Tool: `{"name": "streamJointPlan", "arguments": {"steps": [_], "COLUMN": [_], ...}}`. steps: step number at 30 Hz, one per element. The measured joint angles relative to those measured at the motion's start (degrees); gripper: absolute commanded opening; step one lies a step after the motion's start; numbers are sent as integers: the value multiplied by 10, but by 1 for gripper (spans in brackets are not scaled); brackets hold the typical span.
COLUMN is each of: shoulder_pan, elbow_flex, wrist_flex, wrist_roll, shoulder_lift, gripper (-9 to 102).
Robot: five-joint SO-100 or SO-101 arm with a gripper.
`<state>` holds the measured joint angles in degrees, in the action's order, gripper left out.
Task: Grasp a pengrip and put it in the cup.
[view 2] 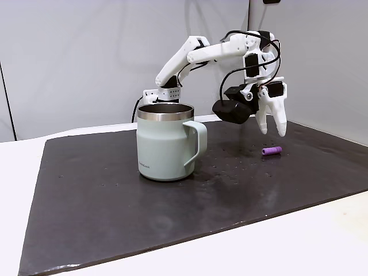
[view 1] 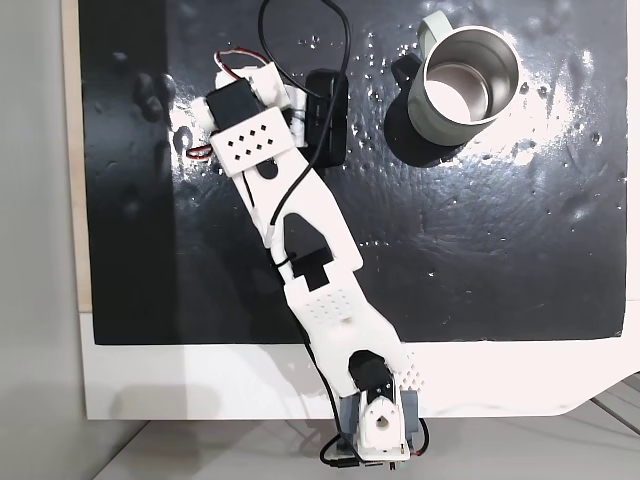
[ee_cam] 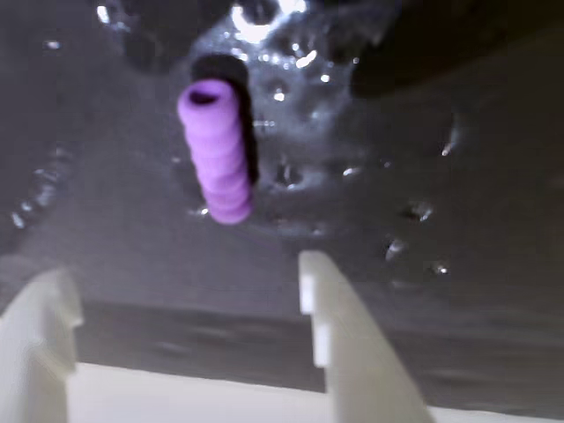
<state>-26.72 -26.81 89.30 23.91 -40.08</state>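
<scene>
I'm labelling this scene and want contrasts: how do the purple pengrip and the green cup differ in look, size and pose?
Size: the pengrip is tiny, the cup far bigger.
Look: the pengrip is a purple ribbed tube in the wrist view; the cup is pale sage green with a shiny steel inside and a handle.
Pose: the pengrip lies on its side, while the cup stands upright.
Both rest on the dark mat, neither held by the gripper.
</scene>
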Motion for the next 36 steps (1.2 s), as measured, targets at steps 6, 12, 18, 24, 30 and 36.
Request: {"name": "streamJointPlan", "arguments": {"steps": [6, 12, 18, 24, 30, 36], "shoulder_pan": [-2, 3, 6, 6, 13, 19], "elbow_flex": [39, 94, 123, 128, 114, 64], "wrist_flex": [0, 0, 1, 1, 0, 0], "wrist_roll": [0, 0, 2, 2, 2, -9], "shoulder_lift": [64, 127, 155, 156, 88, -86], "gripper": [25, 18, 0, 0, 0, 0]}}
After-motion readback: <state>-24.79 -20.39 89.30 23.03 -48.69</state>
